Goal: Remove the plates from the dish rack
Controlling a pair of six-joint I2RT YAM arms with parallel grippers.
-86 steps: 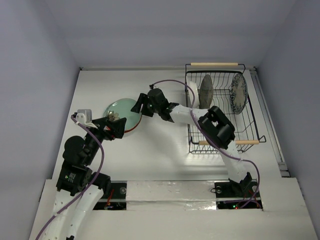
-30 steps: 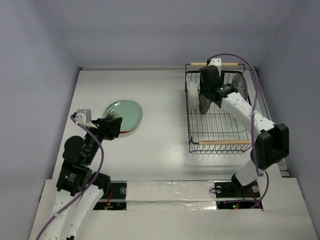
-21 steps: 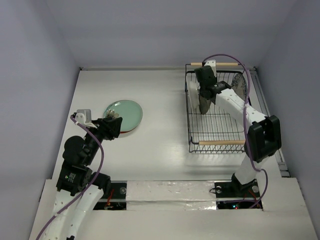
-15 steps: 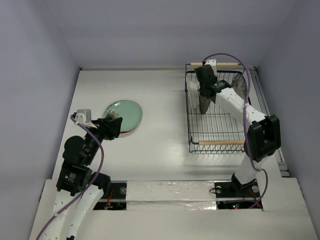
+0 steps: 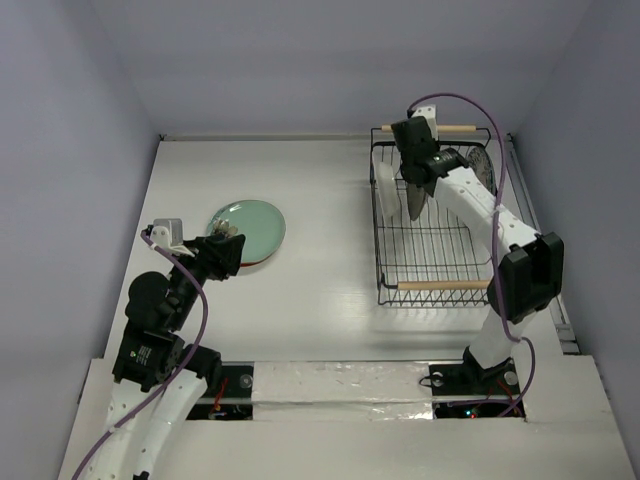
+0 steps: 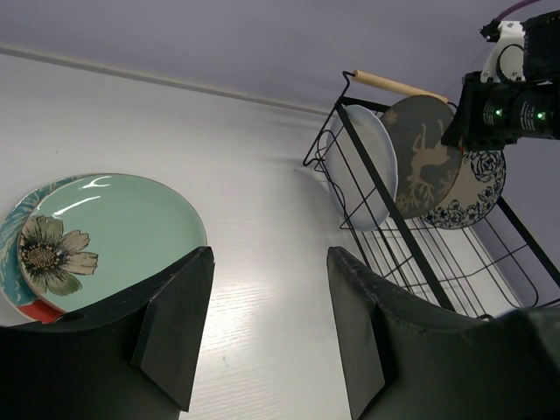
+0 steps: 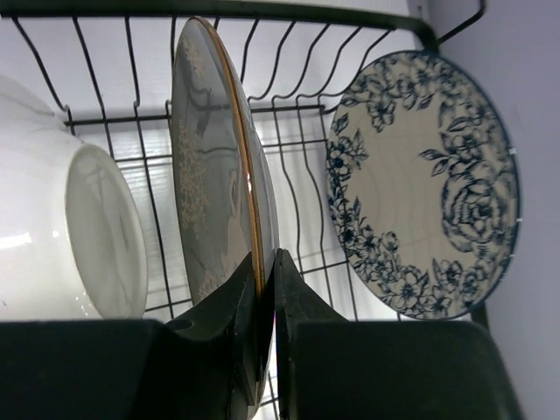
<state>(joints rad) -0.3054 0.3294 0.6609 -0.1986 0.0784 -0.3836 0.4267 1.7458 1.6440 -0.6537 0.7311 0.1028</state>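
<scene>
Now, lower left of the overhead view, the left gripper (image 6: 269, 289) hangs fingers spread near the round teal-green plate (image 5: 247, 226), which lies on a teal-and-red plate (image 6: 26, 309). Upper right, the right gripper (image 7: 265, 271) pinches the upright grey-brown speckled plate (image 7: 206, 166) inside the black wire dish rack (image 5: 445, 285).

Both arms are built of white, tube-like links joined by blocky black joint housings – the left arm (image 5: 150, 345) and the right arm (image 5: 478, 208) are made alike. A thin purple cable (image 5: 204, 310) is looped loosely along each. A small pale grey box (image 5: 168, 231) is mounted at the left wrist. The left gripper (image 6: 267, 262) and the right gripper (image 7: 265, 262) are fitted with matt black, flat-sided fingers. Small green lights (image 6: 495, 112) are seen on the right wrist's black housing.
</scene>
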